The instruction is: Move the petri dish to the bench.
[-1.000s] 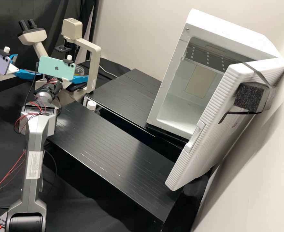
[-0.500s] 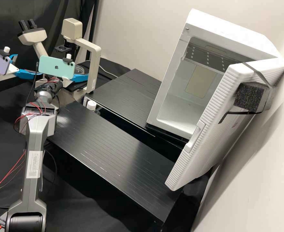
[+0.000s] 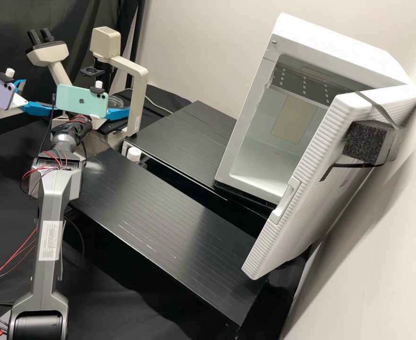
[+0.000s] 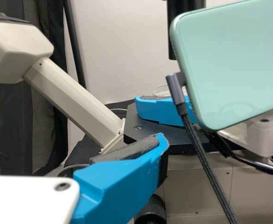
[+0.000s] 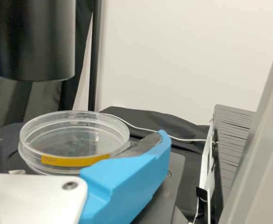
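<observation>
The clear petri dish (image 3: 116, 102) with its yellow strip (image 5: 76, 161) lies flat on the dark microscope stage (image 5: 171, 186). Beside it in the high view is my right gripper (image 3: 117, 114), under the teal phone; in the right wrist view one blue finger of the right gripper (image 5: 132, 184) stands close along the dish's rim, overlapping it, its pad uncovered, so it looks open. My left gripper (image 3: 42, 109) is at the far left under the purple phone, open and empty. In the left wrist view the left gripper (image 4: 127, 172) faces the microscope, where the right gripper (image 4: 162, 110) reaches across the stage.
The microscope's cream arm (image 3: 133, 94) rises right of the dish, and its black cylinder (image 5: 31, 39) hangs above the stage. Two black ribbed platforms (image 3: 160, 217) lie to the right. Beyond stands a white box (image 3: 250, 104) with its door (image 3: 312, 174) swung out; a white-capped item (image 3: 134, 154) sits between the platforms.
In the high view the right arm's phone and gripper have shifted slightly left. The left arm and the dish look still.
</observation>
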`<state>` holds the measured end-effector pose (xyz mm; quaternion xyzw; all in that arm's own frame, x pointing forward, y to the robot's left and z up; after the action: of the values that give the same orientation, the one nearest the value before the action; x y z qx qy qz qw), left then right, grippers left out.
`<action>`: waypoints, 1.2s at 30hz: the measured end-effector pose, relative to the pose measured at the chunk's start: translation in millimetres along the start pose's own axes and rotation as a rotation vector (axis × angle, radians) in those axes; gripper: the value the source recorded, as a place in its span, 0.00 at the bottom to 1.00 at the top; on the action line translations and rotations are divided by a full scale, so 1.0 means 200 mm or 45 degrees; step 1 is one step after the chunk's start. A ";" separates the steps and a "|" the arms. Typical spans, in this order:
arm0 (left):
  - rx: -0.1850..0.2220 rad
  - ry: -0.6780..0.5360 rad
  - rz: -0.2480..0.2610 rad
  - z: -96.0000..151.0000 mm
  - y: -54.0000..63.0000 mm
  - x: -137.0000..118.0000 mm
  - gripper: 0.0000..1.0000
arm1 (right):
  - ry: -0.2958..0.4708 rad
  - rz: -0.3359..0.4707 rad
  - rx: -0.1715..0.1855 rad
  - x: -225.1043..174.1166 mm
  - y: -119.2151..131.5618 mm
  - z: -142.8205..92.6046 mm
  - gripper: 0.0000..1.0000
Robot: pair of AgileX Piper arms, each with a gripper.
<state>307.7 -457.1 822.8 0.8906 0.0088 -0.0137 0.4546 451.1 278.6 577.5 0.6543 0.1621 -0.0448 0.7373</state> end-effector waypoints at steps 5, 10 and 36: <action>0.000 0.000 0.000 0.00 0.00 0.00 1.00 | -0.001 -0.002 -0.006 0.00 0.00 0.00 0.00; 0.000 0.000 0.000 0.00 0.00 0.00 1.00 | 0.002 -0.008 -0.006 0.00 0.00 0.00 0.00; 0.000 0.000 0.000 0.00 0.00 0.00 1.00 | 0.006 -0.021 -0.006 0.00 -0.01 0.00 0.00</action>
<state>307.7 -457.1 822.8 0.8906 0.0088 -0.0137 0.4546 450.6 278.8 576.1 0.6515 0.1693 -0.0489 0.7379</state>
